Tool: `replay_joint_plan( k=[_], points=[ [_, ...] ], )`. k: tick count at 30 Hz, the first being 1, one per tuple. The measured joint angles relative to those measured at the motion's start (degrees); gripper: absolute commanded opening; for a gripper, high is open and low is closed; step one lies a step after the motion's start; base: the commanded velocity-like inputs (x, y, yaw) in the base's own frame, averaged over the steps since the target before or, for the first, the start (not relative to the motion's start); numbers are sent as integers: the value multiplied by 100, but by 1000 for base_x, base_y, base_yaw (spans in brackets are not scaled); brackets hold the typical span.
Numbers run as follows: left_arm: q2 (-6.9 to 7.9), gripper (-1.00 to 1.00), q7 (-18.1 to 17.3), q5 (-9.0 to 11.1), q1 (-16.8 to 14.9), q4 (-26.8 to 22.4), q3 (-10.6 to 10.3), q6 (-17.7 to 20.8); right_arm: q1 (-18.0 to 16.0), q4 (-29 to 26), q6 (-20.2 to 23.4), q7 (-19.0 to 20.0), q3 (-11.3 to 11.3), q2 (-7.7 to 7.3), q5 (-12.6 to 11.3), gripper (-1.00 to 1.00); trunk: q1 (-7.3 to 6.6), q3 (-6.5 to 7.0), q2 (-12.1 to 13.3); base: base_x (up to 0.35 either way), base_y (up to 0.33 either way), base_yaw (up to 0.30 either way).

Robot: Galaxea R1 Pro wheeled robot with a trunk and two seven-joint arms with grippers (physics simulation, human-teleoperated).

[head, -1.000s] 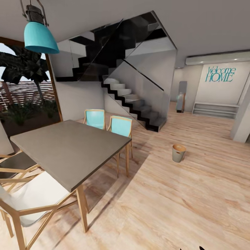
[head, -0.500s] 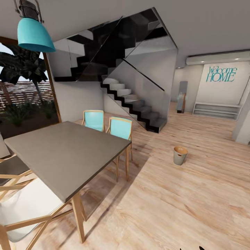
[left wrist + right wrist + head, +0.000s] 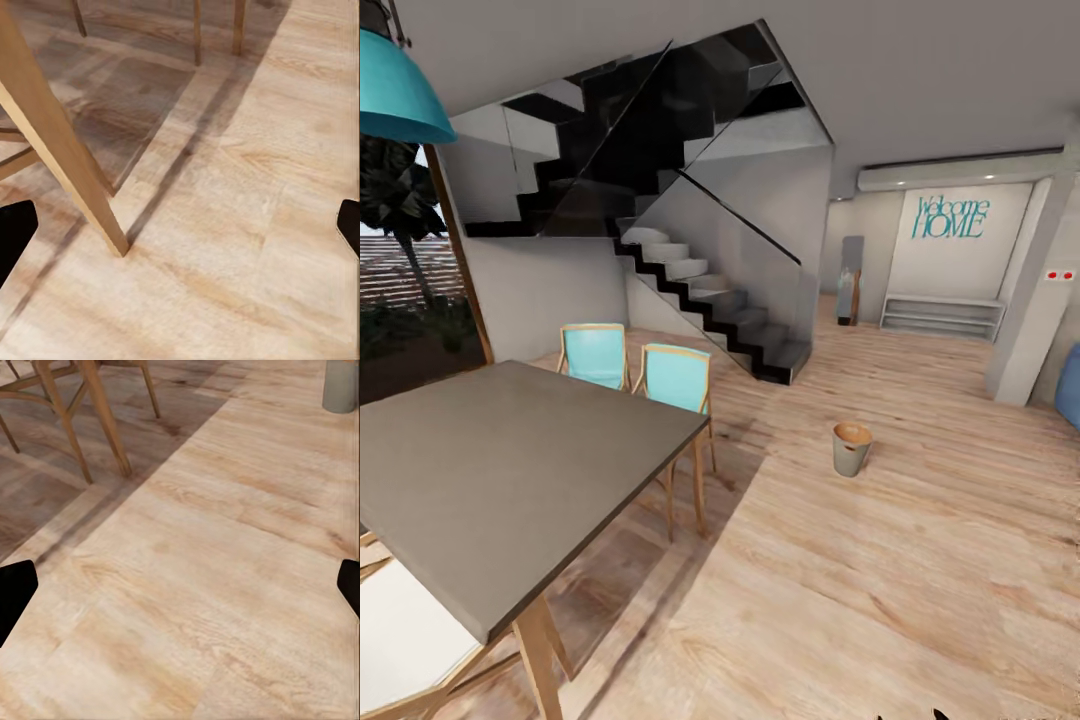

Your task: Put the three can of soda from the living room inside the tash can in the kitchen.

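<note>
Head view shows the bin [image 3: 851, 448] standing on the floor beyond the grey surface [image 3: 510, 480], both hands [image 3: 180, 225] [image 3: 180, 585] spread empty, so fetching cans seems next.

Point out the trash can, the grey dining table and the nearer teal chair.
trash can [image 3: 850, 455]: head view, pale grey outer wall.
grey dining table [image 3: 510, 470]: head view, bare tabletop.
nearer teal chair [image 3: 677, 380]: head view, teal backrest.
</note>
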Motion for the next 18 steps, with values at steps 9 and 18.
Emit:
replay_joint_plan(
  k=[9,18],
  points=[
    [0,100,0,0,0,0,5,0,-1,0,9,1,-1,0,0,100,0,38,0,199,-84,-236],
    [0,100,0,0,0,0,4,0,0,13,8,1,-1,0,0,100,0,79,0,226,-150,-234]
  ],
)
